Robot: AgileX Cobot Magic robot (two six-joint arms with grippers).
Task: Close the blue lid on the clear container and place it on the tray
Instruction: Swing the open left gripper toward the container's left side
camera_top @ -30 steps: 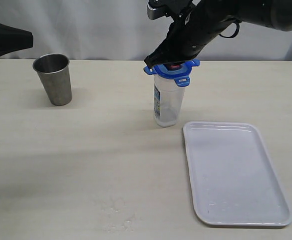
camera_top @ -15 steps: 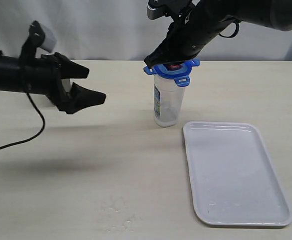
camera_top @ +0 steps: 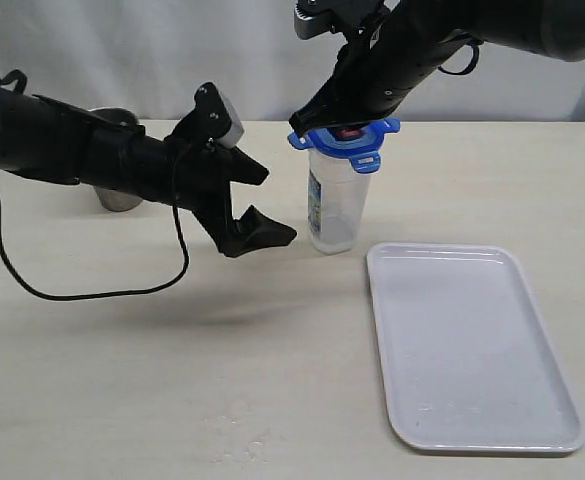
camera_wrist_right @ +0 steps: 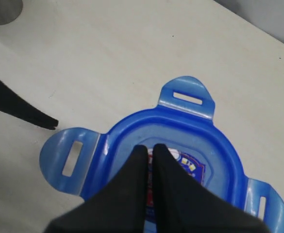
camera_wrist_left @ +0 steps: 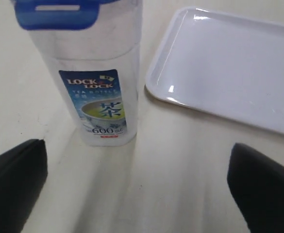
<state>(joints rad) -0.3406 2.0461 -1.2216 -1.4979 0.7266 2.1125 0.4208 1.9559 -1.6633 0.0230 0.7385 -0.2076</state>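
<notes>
Pressing the blue lid [camera_top: 344, 140] atop the clear container [camera_top: 336, 210], clenched right hand [camera_wrist_right: 150, 151]; left hand [camera_top: 258, 206] released, nearby.

Pale beige wood-grain tabletop [camera_top: 172, 380] fills the lower part of the exterior view. Behind its far edge hangs a plain white, softly creased backdrop sheet [camera_top: 172, 60]. Lighting is even and diffuse; soft shadows lie on the tabletop. A faint scuffed patch marks the near edge.

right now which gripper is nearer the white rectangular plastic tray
Right. The right gripper presses on the blue lid just beyond the tray; the open left gripper hovers farther left.
</notes>
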